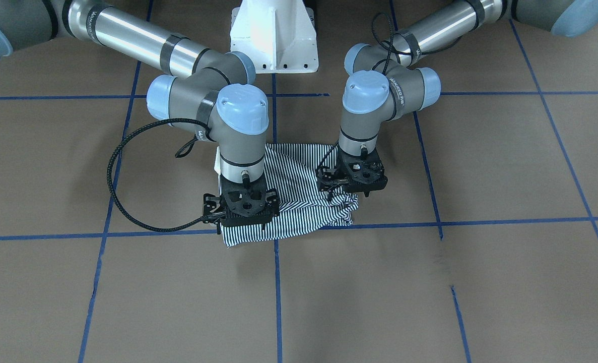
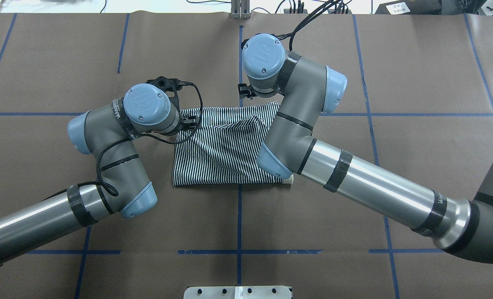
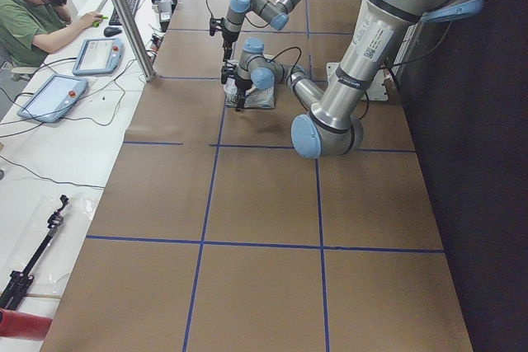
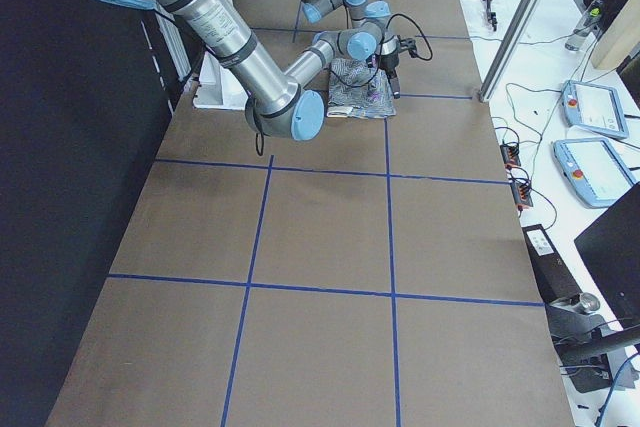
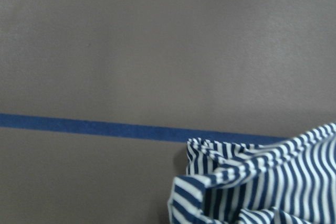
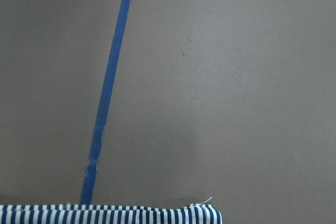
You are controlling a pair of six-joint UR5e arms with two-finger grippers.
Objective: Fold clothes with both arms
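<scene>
The striped polo shirt (image 1: pixel 299 196) lies folded into a rough rectangle in the middle of the table (image 1: pixel 480 166), also seen from above as the shirt (image 2: pixel 221 153). Both arms reach down onto its far edge, away from the robot. My left gripper (image 1: pixel 351 179) stands over the corner where the cloth (image 5: pixel 262 182) is bunched and wrinkled. My right gripper (image 1: pixel 243 209) covers the other far corner, where the hem (image 6: pixel 110 214) lies flat. Both grippers are wide open.
Brown paper with a blue tape grid (image 1: pixel 440 222) covers the table. The white pedestal base (image 1: pixel 273 40) stands behind the shirt. In the left side view a person (image 3: pixel 33 14) sits at a bench with tablets (image 3: pixel 54 96) beyond the table's edge.
</scene>
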